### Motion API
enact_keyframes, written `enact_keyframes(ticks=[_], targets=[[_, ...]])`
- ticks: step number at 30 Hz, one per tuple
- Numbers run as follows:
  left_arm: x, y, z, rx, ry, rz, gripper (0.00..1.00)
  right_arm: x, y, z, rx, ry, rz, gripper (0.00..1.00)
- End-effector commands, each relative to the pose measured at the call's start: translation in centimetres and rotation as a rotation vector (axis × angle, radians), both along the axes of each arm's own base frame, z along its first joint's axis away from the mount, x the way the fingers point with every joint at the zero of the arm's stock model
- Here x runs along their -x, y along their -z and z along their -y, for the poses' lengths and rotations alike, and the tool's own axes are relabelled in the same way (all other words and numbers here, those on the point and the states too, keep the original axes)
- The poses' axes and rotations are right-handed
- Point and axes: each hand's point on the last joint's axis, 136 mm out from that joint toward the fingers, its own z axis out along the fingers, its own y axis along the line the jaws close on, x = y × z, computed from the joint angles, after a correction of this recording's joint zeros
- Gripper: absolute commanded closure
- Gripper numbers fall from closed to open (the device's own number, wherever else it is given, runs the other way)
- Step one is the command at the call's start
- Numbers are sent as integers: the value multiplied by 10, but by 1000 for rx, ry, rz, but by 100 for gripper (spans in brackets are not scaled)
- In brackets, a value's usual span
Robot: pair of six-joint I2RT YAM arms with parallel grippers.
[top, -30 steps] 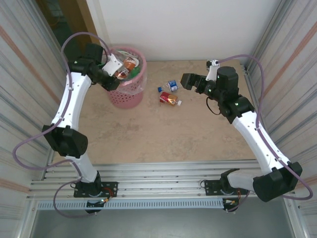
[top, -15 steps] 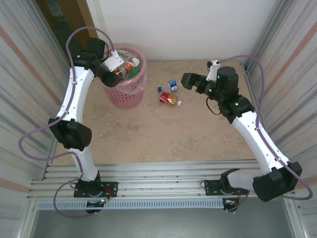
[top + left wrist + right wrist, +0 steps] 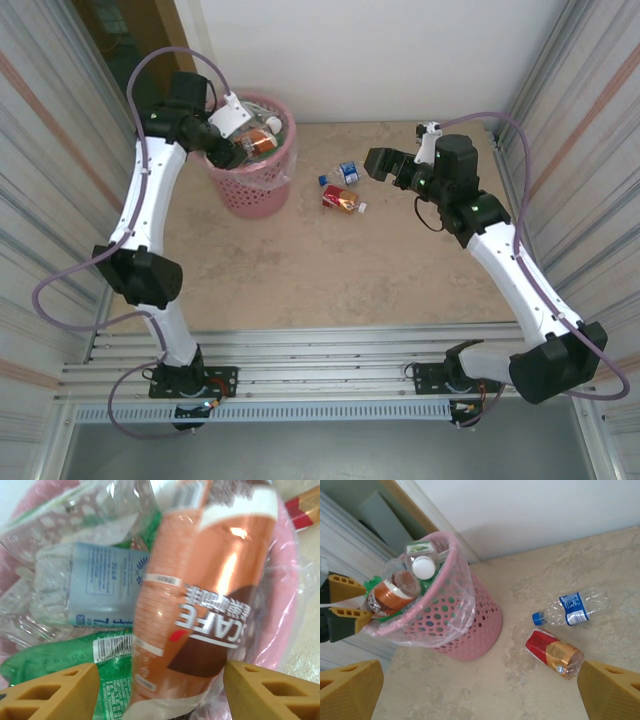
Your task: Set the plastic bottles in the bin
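- Top external: the left gripper (image 3: 232, 150) hangs over the near-left rim of the bin (image 3: 255, 195), and the right gripper (image 3: 376, 162) hovers well to the bin's right. A clear bottle (image 3: 343, 174) and a red bottle (image 3: 340, 200) lie on the table (image 3: 300, 270), right of the bin.
- Left wrist: an orange-brown bottle (image 3: 200, 605) lies in the bin on a green bottle (image 3: 65, 655). It sits between the left gripper's parted fingers (image 3: 50, 692), with a gap on one side, so it is not pinched.
- Right wrist: the right gripper's jaws stand wide, gripping nothing. The bin is heaped to its rim.
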Motion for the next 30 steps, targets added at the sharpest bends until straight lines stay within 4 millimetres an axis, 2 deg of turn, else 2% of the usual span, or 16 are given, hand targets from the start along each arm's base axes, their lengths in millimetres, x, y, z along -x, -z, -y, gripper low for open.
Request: enact_keyframes(ticks=[1, 5, 8, 18, 23, 26, 30], targets=[[3, -29, 7, 52, 46, 100, 35, 1, 2, -4, -23, -17, -14, 2], [1, -26, 12, 72, 62, 101, 45, 1, 5, -7, -20, -23, -24, 2], [2, -17, 16, 90, 78, 76, 57, 1, 7, -7, -18, -21, -29, 2], [-9, 20, 15, 38, 99, 9, 72, 2, 11, -5, -11, -8, -47, 2], [-5, 26, 11, 41, 111, -23, 73, 4, 11, -1, -6, 8, -44, 2], [1, 19, 17, 74, 142, -15, 72, 4, 12, 0, -1, 12, -43, 2], [3, -1, 18, 105, 130, 32, 67, 3, 13, 0, 1, 12, -49, 2]])
